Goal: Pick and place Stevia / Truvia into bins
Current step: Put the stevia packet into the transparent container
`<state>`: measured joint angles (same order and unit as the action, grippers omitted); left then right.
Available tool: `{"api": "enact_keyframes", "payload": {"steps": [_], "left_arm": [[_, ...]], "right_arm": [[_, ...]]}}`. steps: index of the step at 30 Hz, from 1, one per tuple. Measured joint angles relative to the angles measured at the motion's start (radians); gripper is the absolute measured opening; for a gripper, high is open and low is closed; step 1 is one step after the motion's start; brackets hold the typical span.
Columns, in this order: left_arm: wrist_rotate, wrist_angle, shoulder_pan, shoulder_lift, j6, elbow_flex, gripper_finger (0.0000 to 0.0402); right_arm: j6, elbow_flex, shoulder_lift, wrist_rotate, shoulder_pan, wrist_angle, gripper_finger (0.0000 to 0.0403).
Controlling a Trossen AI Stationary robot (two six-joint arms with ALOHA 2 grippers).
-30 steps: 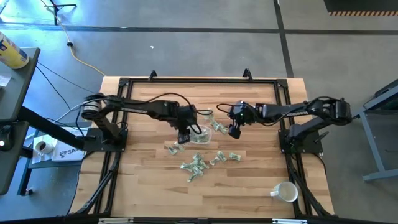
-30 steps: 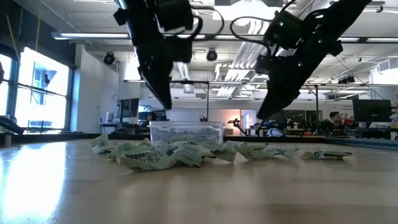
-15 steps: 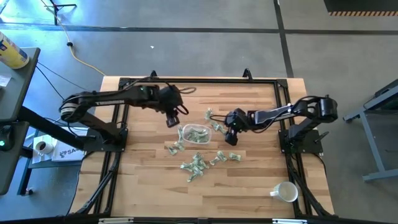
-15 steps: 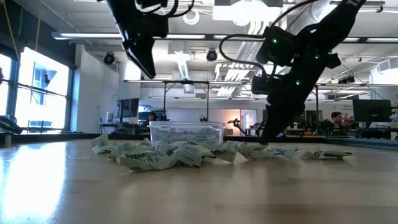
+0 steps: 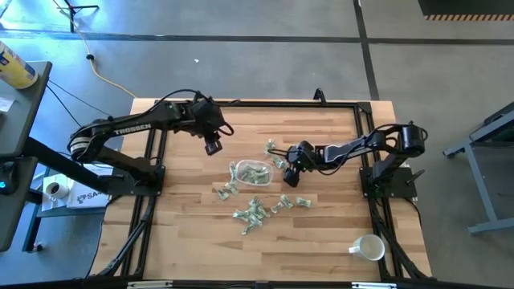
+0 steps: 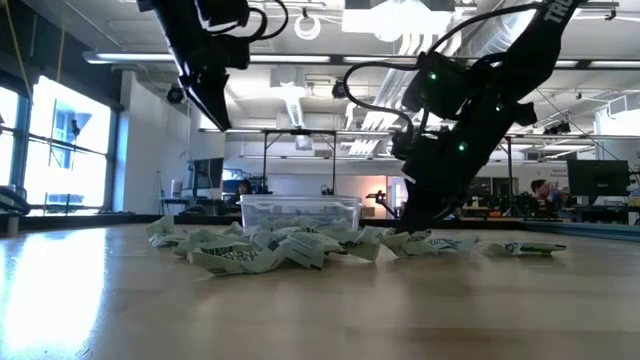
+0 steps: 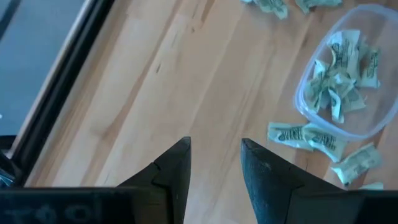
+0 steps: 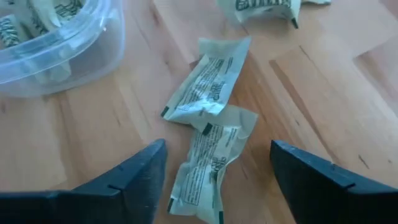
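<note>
Stevia / Truvia packets [image 8: 208, 93] are about as awkward as light stuff gets: thin crinkled paper, floppy, nearly weightless, lying flat on the wood, so I'd guess they slide or buckle if you push at them instead of pinching. Two of them sit touching each other right in front of the right gripper [image 8: 217, 177], which is down low at the table with its fingers spread wide apart and the nearer packet between them, not yet gripped. Best bet to me looks like straddling the nearer packet [image 8: 211, 158] across its narrow width, where the puffed middle gives the pads something to bite; the sealed ends are probably too flat. The clear bin [image 5: 252, 172] is just beside that pair and already has a bunch of packets in it, with more scattered around it [image 5: 257, 210] toward the front of the table. The left gripper [image 5: 212, 145] is up off the table, back from the bin, fingers apart and empty. Surface is a butcher-block wooden table [image 5: 321, 237], smooth, so expect sliding. A white mug [image 5: 368, 247] sits off at the front right corner, and behind it all is an open workshop space with ceiling lights and big windows.
</note>
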<state>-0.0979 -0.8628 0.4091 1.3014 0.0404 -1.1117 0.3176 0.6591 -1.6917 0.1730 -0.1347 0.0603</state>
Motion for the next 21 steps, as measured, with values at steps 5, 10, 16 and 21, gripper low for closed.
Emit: {"api": "enact_keyframes", "payload": {"steps": [5,10,16,21], "left_arm": [[0.002,0.001,0.004,0.000,0.019,0.013,0.0174],[0.003,0.011,0.004,0.000,0.034,0.033,0.0174],[0.048,0.036,0.004,0.000,0.010,0.055,0.0175],[0.099,0.053,0.003,-0.022,-0.023,0.116,0.0175]], "right_arm": [[-0.002,0.005,-0.002,0.020,0.001,-0.029,0.0189],[-0.008,0.006,-0.001,0.014,0.000,-0.083,0.0094],[0.035,0.053,0.034,-0.079,-0.011,-0.216,0.0009],[-0.021,0.229,0.102,-0.072,-0.008,-0.421,0.0006]]}}
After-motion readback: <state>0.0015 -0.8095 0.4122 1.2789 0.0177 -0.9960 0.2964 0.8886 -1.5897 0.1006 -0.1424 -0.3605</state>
